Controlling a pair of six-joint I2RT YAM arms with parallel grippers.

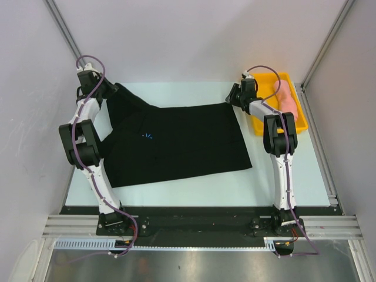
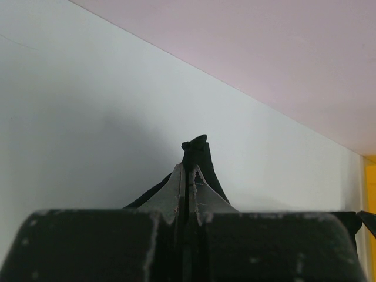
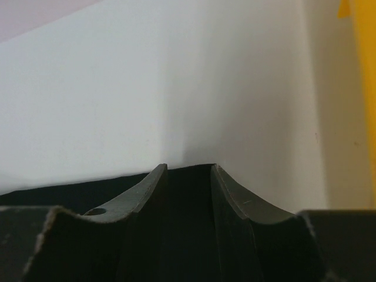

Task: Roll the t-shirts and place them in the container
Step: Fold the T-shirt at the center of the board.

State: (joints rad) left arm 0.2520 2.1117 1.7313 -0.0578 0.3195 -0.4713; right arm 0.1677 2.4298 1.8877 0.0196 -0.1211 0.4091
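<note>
A large black t-shirt (image 1: 182, 141) with a tiny blue chest mark lies spread flat on the pale table (image 1: 282, 176). My left gripper (image 1: 111, 88) is at the shirt's far left corner and is shut on a pinch of the black cloth (image 2: 198, 150), which sticks up past its closed fingertips (image 2: 178, 176). My right gripper (image 1: 232, 97) is at the shirt's far right corner. Its jaws stand apart over the black cloth (image 3: 59, 188), whose edge runs between them. A salmon-pink rolled t-shirt (image 1: 288, 100) lies in the yellow tray.
The yellow tray (image 1: 258, 126) stands at the back right, just beside my right gripper; its edge shows in the right wrist view (image 3: 364, 59) and the left wrist view (image 2: 370, 176). Grey enclosure walls rise close behind and on both sides of the table.
</note>
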